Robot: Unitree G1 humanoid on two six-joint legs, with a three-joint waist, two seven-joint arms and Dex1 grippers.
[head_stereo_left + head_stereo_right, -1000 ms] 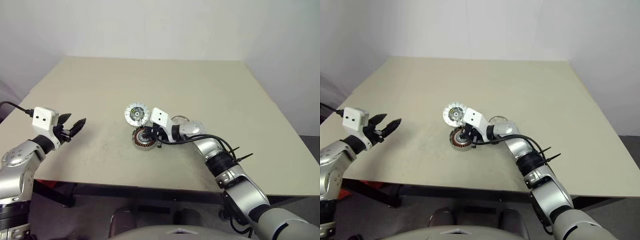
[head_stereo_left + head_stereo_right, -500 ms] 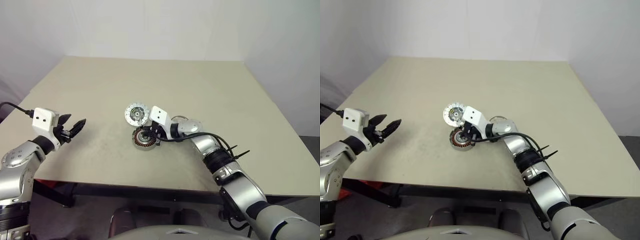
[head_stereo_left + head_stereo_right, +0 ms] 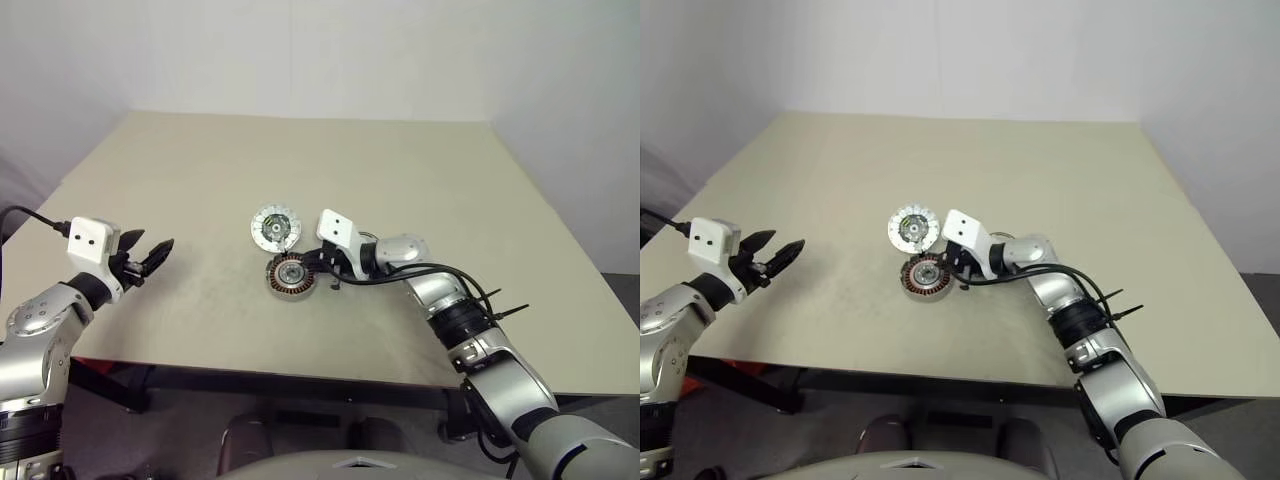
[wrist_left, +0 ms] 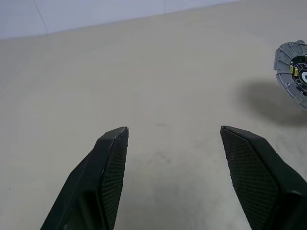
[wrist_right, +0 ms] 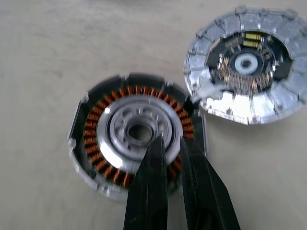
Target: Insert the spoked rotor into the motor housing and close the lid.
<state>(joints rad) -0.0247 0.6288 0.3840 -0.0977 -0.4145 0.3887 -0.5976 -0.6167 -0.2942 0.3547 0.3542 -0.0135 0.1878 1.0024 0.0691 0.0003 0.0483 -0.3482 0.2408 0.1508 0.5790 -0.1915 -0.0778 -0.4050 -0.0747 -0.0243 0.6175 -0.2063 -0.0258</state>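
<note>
The motor housing (image 5: 91, 143), a dark-rimmed disc with copper windings, lies flat near the table's middle (image 3: 290, 275). In its centre sits the spoked rotor (image 5: 139, 130), a silver wheel with gaps and a hub hole. The lid (image 5: 244, 64) (image 3: 275, 227), a silver disc with green and black marks, lies just behind the housing, its edge at the housing's rim. My right gripper (image 5: 170, 143) is shut and empty, its tips over the housing's right side. My left gripper (image 4: 175, 132) hovers open and empty far to the left (image 3: 150, 255), apart from the parts.
The beige table (image 3: 400, 180) ends at a front edge close below both arms. My right arm's black cable (image 3: 440, 275) trails over the table to the right of the housing.
My right gripper has drawn back to the right, off the housing's centre, which now shows the rotor in it. The left arm has kept still.
</note>
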